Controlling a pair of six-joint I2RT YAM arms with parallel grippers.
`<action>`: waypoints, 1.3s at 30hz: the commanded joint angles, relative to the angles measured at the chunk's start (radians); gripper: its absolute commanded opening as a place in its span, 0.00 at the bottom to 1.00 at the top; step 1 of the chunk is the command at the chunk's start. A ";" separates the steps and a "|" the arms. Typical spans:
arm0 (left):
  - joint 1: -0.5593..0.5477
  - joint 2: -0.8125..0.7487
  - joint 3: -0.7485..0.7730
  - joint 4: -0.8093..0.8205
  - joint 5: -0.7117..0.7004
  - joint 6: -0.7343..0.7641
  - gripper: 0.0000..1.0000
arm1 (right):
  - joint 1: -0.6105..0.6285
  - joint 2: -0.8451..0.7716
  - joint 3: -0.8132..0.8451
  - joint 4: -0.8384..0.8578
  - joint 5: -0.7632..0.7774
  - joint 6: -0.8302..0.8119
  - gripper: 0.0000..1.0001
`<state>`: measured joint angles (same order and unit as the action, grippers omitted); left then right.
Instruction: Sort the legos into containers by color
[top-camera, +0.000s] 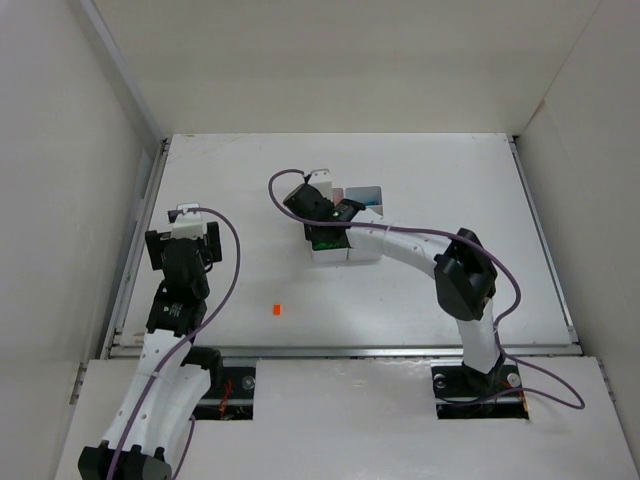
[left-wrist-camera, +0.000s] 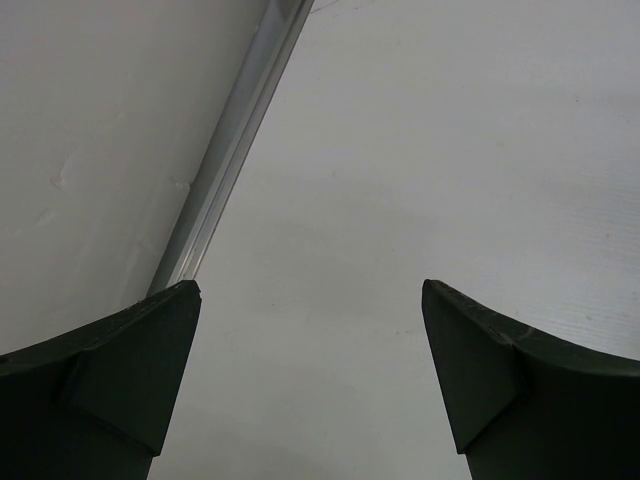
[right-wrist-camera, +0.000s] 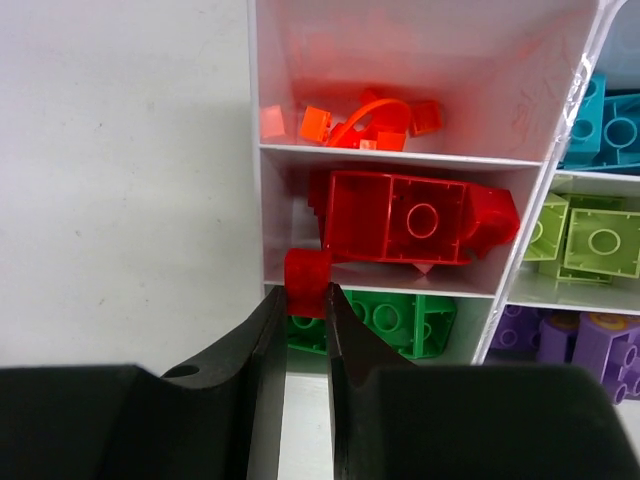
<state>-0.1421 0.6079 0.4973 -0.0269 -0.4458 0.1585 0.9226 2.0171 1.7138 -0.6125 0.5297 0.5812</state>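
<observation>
My right tool (right-wrist-camera: 308, 298) is gripping a small red lego (right-wrist-camera: 306, 280) at the wall between the red and green compartments of the white tray (right-wrist-camera: 420, 158), near a large red brick (right-wrist-camera: 395, 218). My left tool (left-wrist-camera: 310, 300) is standing wide open over the surface (left-wrist-camera: 420, 150). One orange lego (top-camera: 276, 309) is lying on the surface, well apart from the tray.

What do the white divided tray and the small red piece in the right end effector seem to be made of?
Tray: probably thin white plastic, slightly glossy; its walls reflect the red bricks. Red piece: likely hard moulded plastic, smooth and shiny, perhaps slightly translucent.
</observation>
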 joint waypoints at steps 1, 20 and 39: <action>0.001 -0.005 -0.003 0.036 0.001 -0.007 0.91 | -0.004 0.009 0.043 0.040 0.038 -0.026 0.22; 0.001 -0.005 -0.003 0.036 0.010 -0.007 0.91 | -0.022 0.048 0.106 0.022 0.016 -0.058 0.60; 0.001 -0.014 -0.003 0.036 0.010 -0.007 0.91 | 0.295 -0.019 -0.066 -0.013 -0.201 0.104 0.74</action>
<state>-0.1421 0.6075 0.4973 -0.0269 -0.4400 0.1585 1.2106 1.9186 1.6627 -0.6136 0.4202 0.5667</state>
